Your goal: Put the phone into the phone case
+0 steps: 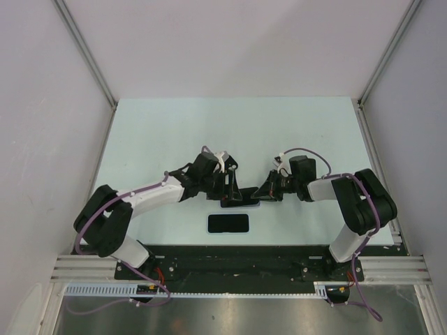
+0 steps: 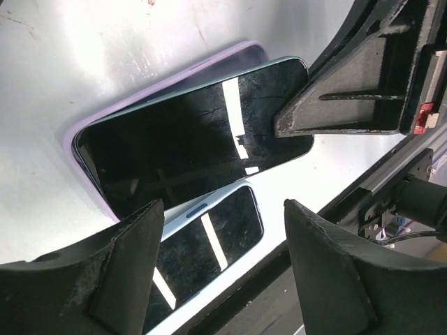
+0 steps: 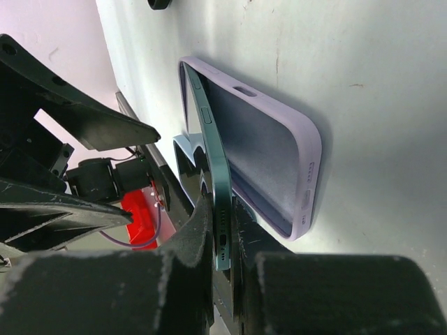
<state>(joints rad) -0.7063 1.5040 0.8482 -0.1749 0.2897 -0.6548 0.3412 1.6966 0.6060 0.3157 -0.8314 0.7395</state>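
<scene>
A lilac phone case (image 3: 269, 143) lies on the table, open side up; it also shows in the left wrist view (image 2: 174, 78). A dark-screened phone with a teal edge (image 3: 215, 178) has its far end in the case and its near end lifted. My right gripper (image 3: 223, 234) is shut on that lifted end, and one of its fingers (image 2: 335, 98) lies across the screen (image 2: 181, 143). My left gripper (image 2: 223, 230) is open and empty above the case's left end. In the top view both grippers (image 1: 230, 190) (image 1: 260, 194) meet over the case (image 1: 241, 203).
A second phone with a dark screen and pale blue rim (image 1: 228, 223) lies flat on the table just in front of the case and of my left fingers (image 2: 202, 244). The black base rail (image 1: 237, 258) runs along the near edge of the table.
</scene>
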